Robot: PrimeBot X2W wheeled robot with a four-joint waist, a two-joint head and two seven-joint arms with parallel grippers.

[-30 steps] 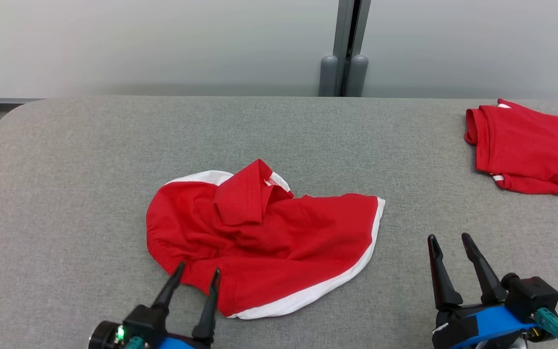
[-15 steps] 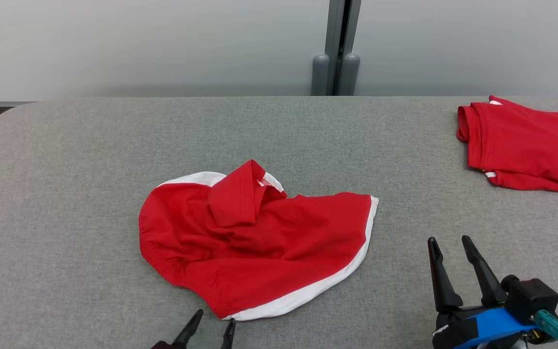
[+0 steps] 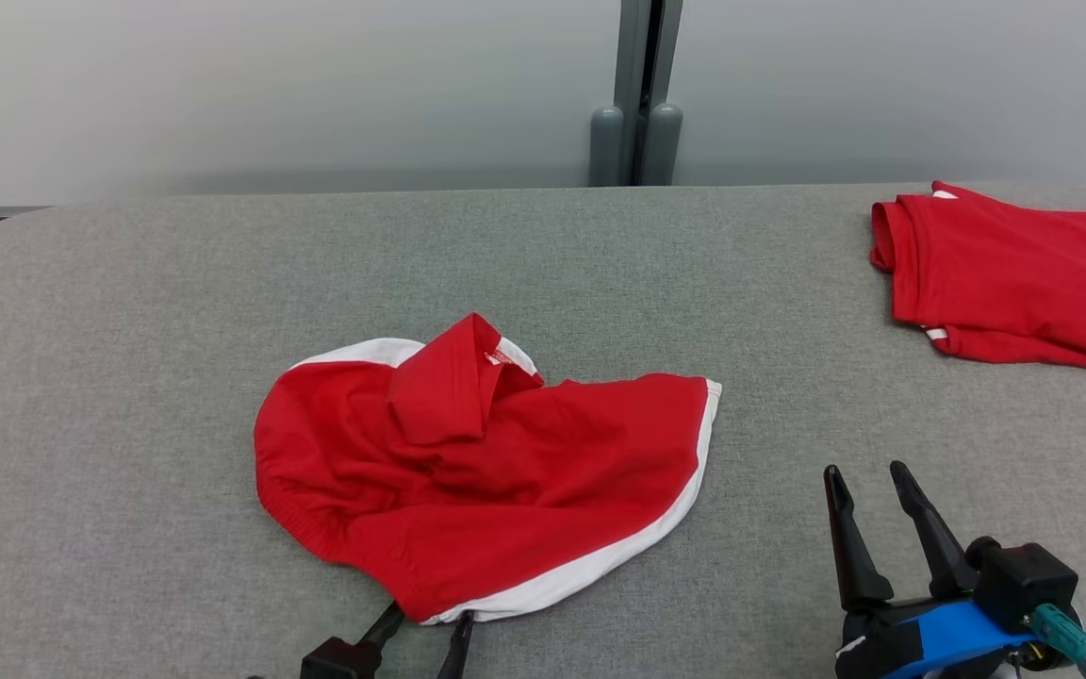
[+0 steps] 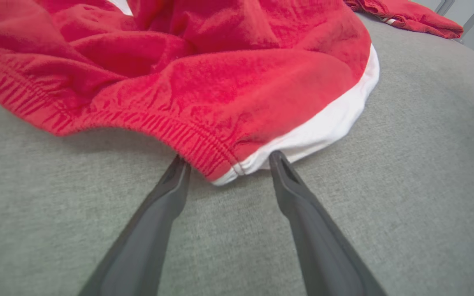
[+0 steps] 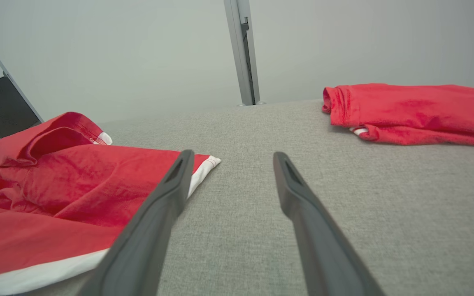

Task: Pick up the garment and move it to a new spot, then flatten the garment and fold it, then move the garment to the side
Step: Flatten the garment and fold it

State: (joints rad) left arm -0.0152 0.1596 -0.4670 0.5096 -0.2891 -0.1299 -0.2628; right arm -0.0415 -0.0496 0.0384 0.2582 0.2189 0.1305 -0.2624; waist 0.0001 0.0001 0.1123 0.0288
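Observation:
A crumpled red garment (image 3: 477, 481) with white trim lies in the middle of the grey table (image 3: 128, 330). My left gripper (image 3: 428, 621) sits at the picture's bottom edge, open, its fingertips on either side of the garment's near corner. In the left wrist view that corner, where the ribbed red hem meets the white band, lies between the tips of the left gripper (image 4: 228, 158), and the garment (image 4: 220, 82) is not pinched. My right gripper (image 3: 865, 471) stands open over bare table to the garment's right. In the right wrist view the right gripper (image 5: 233, 155) holds nothing, and the garment (image 5: 76, 181) lies to its left.
A second red garment (image 3: 1014, 278), folded, lies at the table's far right; the folded garment (image 5: 410, 111) also shows in the right wrist view. A grey post (image 3: 635, 94) stands behind the table's far edge against a pale wall. The table's left corner is rounded.
The head camera has turned, shifting the scene left. My left gripper has drawn back from over the garment's ribbed hem to its near corner. The right gripper has stayed put.

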